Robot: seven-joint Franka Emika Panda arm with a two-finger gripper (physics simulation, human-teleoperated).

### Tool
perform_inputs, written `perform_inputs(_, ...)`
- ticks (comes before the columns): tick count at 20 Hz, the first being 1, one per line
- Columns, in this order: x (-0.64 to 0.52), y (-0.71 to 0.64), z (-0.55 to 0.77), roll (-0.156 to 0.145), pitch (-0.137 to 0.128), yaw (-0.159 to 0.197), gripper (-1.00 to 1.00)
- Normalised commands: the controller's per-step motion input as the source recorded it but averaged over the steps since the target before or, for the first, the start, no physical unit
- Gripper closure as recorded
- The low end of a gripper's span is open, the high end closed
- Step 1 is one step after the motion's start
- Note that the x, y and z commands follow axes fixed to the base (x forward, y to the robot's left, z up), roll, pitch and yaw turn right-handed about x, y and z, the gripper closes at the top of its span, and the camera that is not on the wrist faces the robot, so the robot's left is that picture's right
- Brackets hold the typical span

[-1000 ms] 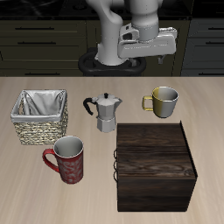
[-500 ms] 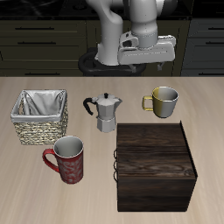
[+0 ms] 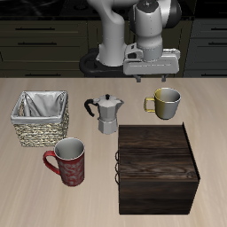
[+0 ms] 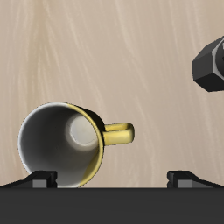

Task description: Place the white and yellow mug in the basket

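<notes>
The white and yellow mug (image 3: 165, 102) stands upright on the table behind the dark wooden box, its yellow handle toward the moka pot. The wrist view (image 4: 61, 144) looks down into it. My gripper (image 3: 157, 78) hangs above and slightly behind the mug, pointing down, not touching it. In the wrist view the gripper (image 4: 112, 179) has its fingertips (image 4: 39, 180) wide apart and holds nothing. The wicker basket (image 3: 40, 118) with its white-grey lining stands at the far side of the table from the mug, beyond the moka pot.
A grey moka pot (image 3: 107, 113) stands between basket and mug; it also shows in the wrist view (image 4: 210, 66). A red patterned mug (image 3: 68, 162) stands in front of the basket. A dark wooden box (image 3: 158, 167) sits near the front edge.
The gripper has swung toward the mug and come lower, now pointing straight down over it. Nothing on the table has moved.
</notes>
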Motion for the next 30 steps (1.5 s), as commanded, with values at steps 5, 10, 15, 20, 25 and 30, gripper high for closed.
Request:
perform_inputs(5, -0.06, 0.08, -0.30, 0.010, 0.040, -0.022, -1.00)
perform_inputs(10, 0.05, 0.08, -0.34, -0.003, 0.058, 0.003, -1.00)
perform_inputs(15, 0.05, 0.03, -0.41, 0.000, 0.059, 0.017, -1.00)
perform_inputs(20, -0.04, 0.08, -0.33, 0.088, 0.062, -0.022, 1.00)
perform_inputs(25, 0.00, 0.02, -0.04, 0.035, 0.024, -0.038, 1.00)
perform_inputs(30, -0.01, -0.08, 0.18, 0.014, -0.033, -0.040, 1.00)
